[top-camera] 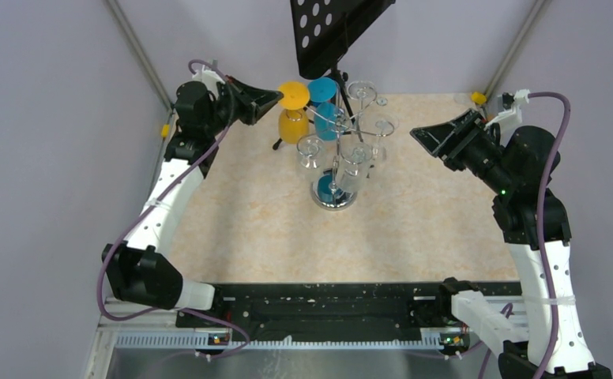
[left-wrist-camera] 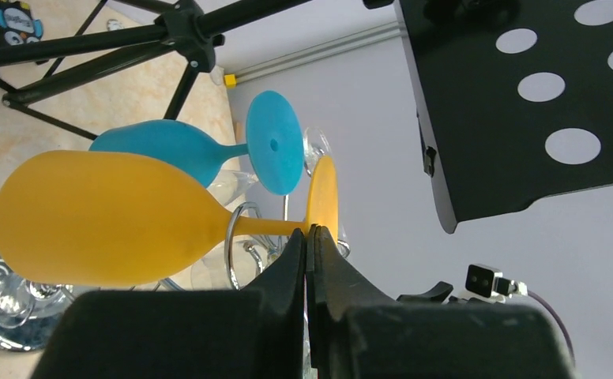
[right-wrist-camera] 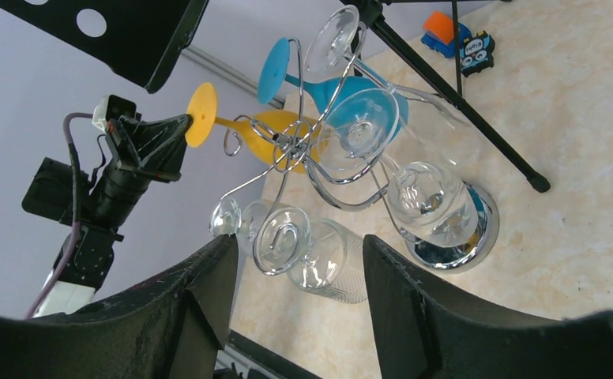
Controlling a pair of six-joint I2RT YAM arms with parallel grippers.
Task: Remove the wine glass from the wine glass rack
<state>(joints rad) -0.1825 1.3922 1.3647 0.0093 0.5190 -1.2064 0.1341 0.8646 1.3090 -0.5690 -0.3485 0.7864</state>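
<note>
yellow wine glass point(top-camera: 293, 122) hanging bowl-down on wine glass rack point(top-camera: 335, 199), far-left arm, blue glass point(top-camera: 324, 106) just beside it, left claw point(top-camera: 276, 96) clenched on its foot rim, right claw point(top-camera: 418, 134) released, well apart to the right, rack base on table point(top-camera: 445, 229)

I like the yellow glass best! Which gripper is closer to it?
Left. The left gripper has its shut tips right at the yellow glass, by its foot. The right gripper hangs open, apart, across the rack.
</note>
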